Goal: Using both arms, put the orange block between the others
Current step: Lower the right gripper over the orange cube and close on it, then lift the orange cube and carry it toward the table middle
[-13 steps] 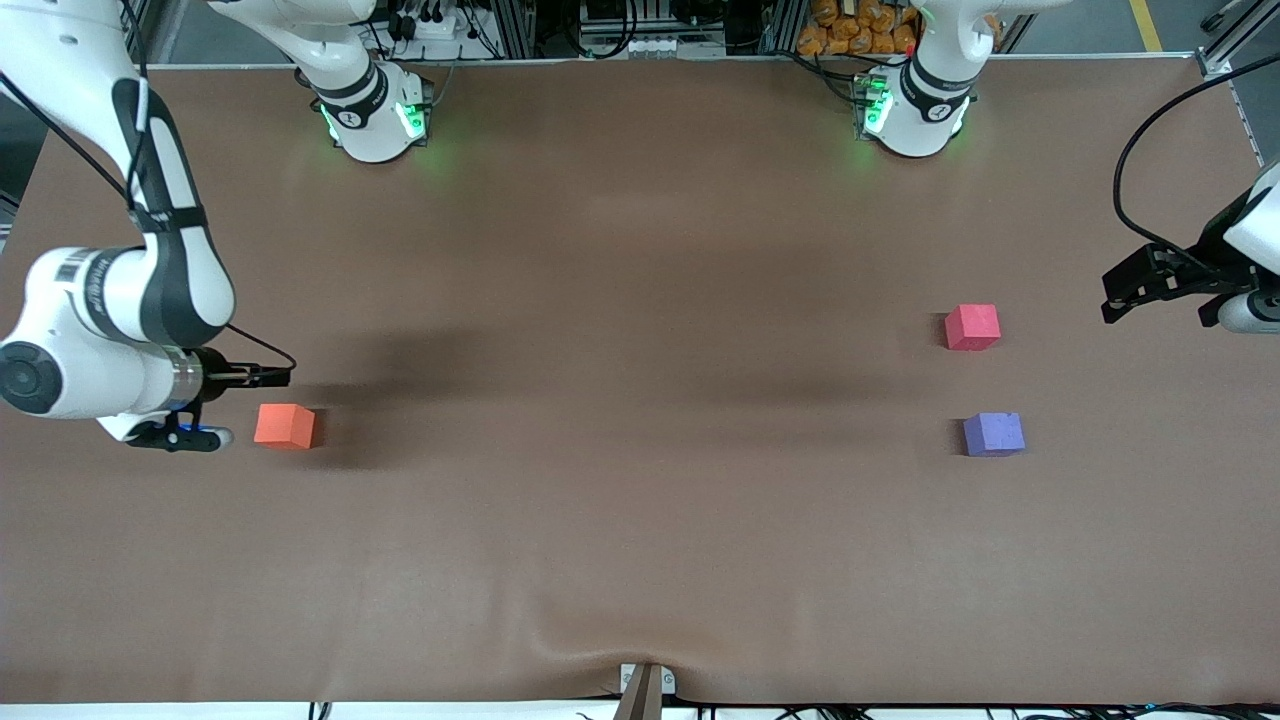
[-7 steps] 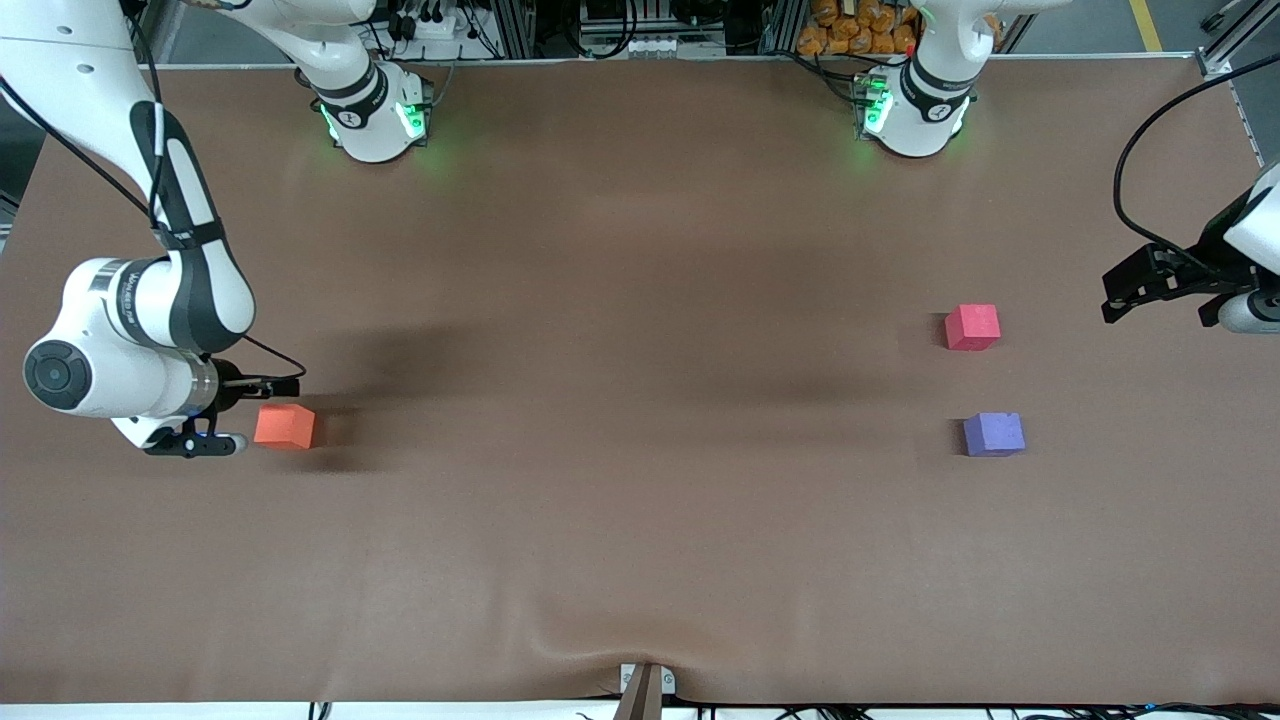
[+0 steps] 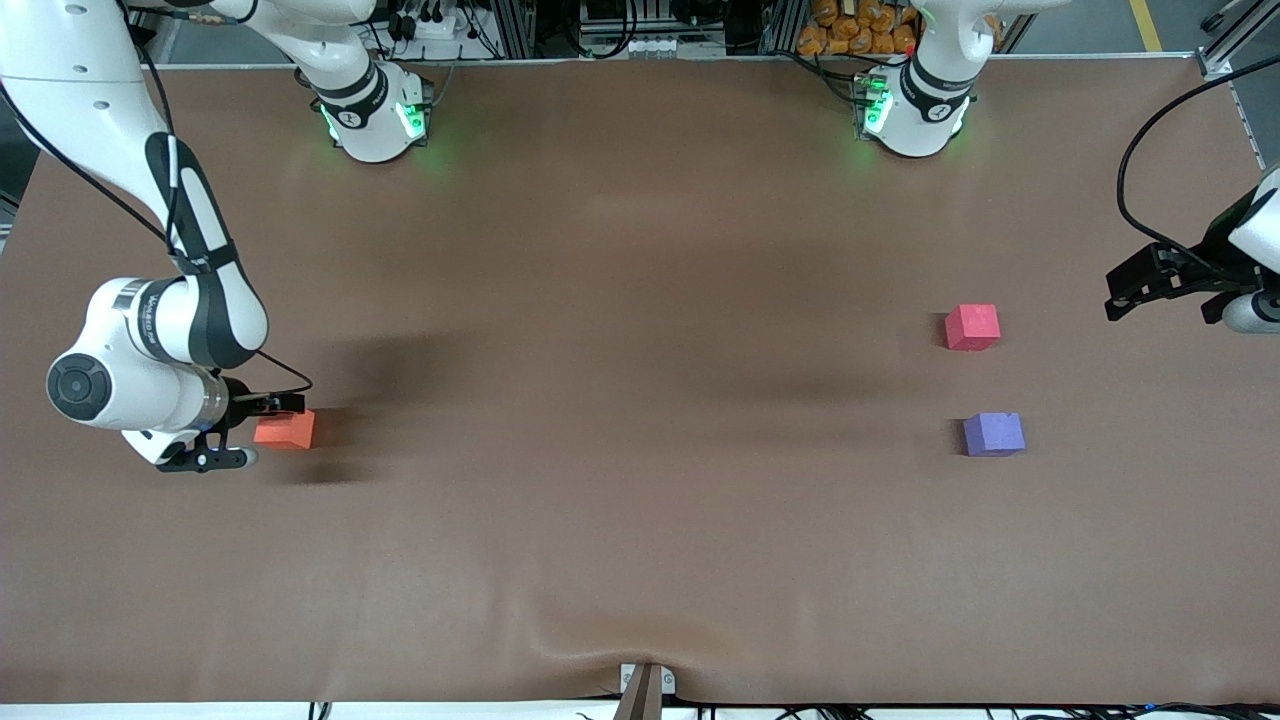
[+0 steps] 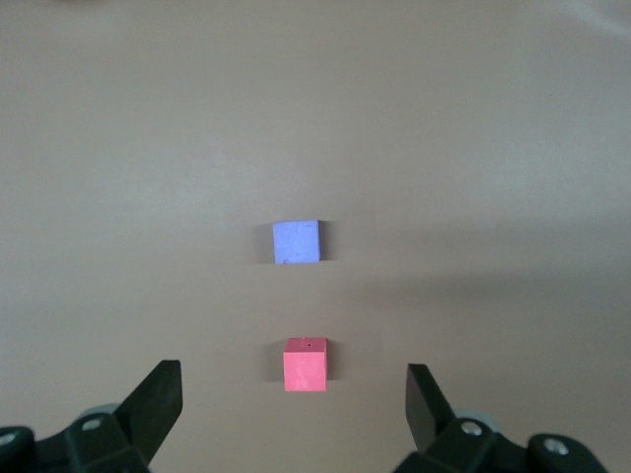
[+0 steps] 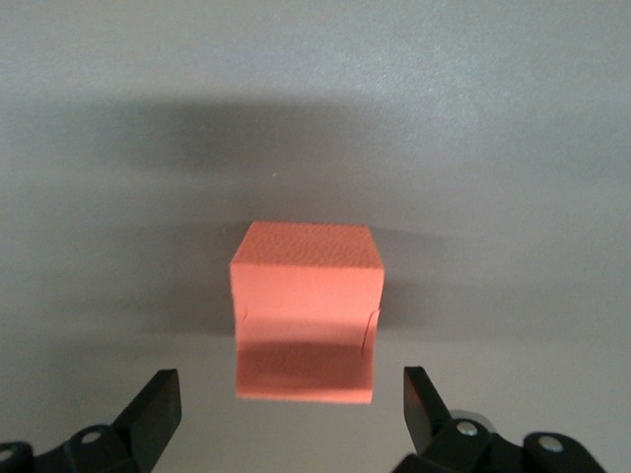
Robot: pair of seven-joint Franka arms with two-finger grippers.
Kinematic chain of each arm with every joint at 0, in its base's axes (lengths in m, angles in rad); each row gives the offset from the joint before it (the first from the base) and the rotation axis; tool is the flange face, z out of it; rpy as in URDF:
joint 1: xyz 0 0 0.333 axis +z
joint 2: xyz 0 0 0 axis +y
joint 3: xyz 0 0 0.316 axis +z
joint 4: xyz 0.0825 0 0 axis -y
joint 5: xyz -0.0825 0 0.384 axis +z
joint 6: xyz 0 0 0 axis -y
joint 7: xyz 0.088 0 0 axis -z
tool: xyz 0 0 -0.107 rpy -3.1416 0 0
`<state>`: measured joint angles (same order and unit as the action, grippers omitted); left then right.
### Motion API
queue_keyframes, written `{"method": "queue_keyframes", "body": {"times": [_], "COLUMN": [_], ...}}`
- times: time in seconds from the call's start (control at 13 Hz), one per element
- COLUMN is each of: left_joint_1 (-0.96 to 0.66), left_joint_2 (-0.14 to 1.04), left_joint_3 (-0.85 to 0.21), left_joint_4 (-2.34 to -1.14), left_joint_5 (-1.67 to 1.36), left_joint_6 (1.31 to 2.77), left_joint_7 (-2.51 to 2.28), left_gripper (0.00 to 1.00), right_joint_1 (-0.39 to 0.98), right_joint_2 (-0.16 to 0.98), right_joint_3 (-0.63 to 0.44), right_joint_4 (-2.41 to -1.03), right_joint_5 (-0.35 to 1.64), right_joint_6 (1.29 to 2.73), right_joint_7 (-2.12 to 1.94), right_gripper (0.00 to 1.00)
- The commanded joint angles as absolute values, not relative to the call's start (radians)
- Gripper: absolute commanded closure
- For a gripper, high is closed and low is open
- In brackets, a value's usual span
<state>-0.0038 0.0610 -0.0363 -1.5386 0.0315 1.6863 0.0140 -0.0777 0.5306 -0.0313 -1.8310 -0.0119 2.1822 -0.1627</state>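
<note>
The orange block [image 3: 288,431] lies on the table at the right arm's end. My right gripper [image 3: 268,428] is low beside it and open. In the right wrist view the orange block [image 5: 307,307] sits centred just ahead of the two black fingertips [image 5: 160,386], untouched. The others lie toward the left arm's end: a pinkish-red cube [image 3: 972,327] and a purple cube [image 3: 994,434] nearer the front camera, with a bare gap between them. My left gripper [image 3: 1122,293] waits open over the table's end, past the pinkish-red cube. Its wrist view shows the pinkish-red cube [image 4: 306,365] and the purple cube [image 4: 297,242].
A brown mat covers the table [image 3: 640,300]. It bulges at the front edge above a small bracket [image 3: 645,685]. The two arm bases [image 3: 375,120] [image 3: 915,115] stand along the back edge. A black cable [image 3: 1135,160] loops above the left gripper.
My right arm has swung toward the orange block and come lower, so its gripper now reaches the block's side. The cubes and my left arm have stayed put.
</note>
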Motion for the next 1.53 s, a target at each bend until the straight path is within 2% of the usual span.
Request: {"method": "queue_keyframes", "body": {"times": [0.0, 0.77, 0.84, 0.92, 1.0, 1.15, 1.23, 1.46], "left_joint_1": [0.002, 0.002, 0.002, 0.002, 0.002, 0.002, 0.002, 0.002], "left_joint_2": [0.066, 0.066, 0.067, 0.067, 0.066, 0.067, 0.067, 0.067], "left_joint_3": [-0.037, -0.038, -0.038, -0.038, -0.038, -0.037, -0.037, -0.035], "left_joint_4": [-1.525, -1.528, -1.528, -1.528, -1.528, -1.528, -1.528, -1.528], "left_joint_5": [0.011, -0.005, -0.005, -0.005, -0.006, -0.012, -0.017, -0.017], "left_joint_6": [1.667, 1.667, 1.667, 1.667, 1.667, 1.667, 1.667, 1.667], "left_joint_7": [0.017, 0.014, 0.014, 0.014, 0.014, 0.014, 0.014, 0.012], "left_gripper": [0.0, 0.0, 0.0, 0.0, 0.0, 0.0, 0.0, 0.0], "right_joint_1": [-0.104, -0.103, -0.103, -0.103, -0.101, -0.101, -0.101, -0.089], "right_joint_2": [0.578, 0.621, 0.624, 0.627, 0.629, 0.629, 0.627, 0.614], "right_joint_3": [-0.021, -0.021, -0.021, -0.021, -0.021, -0.021, -0.02, -0.02], "right_joint_4": [-1.804, -1.786, -1.786, -1.786, -1.786, -1.786, -1.786, -1.786], "right_joint_5": [-0.026, -0.018, -0.018, -0.018, -0.015, -0.014, -0.012, -0.012], "right_joint_6": [2.233, 2.269, 2.276, 2.276, 2.276, 2.273, 2.27, 2.261], "right_joint_7": [-0.218, -0.215, -0.215, -0.215, -0.212, -0.206, -0.204, -0.187], "right_gripper": [0.0, 0.0, 0.25, 0.58, 0.79, 0.89, 0.98, 1.0]}}
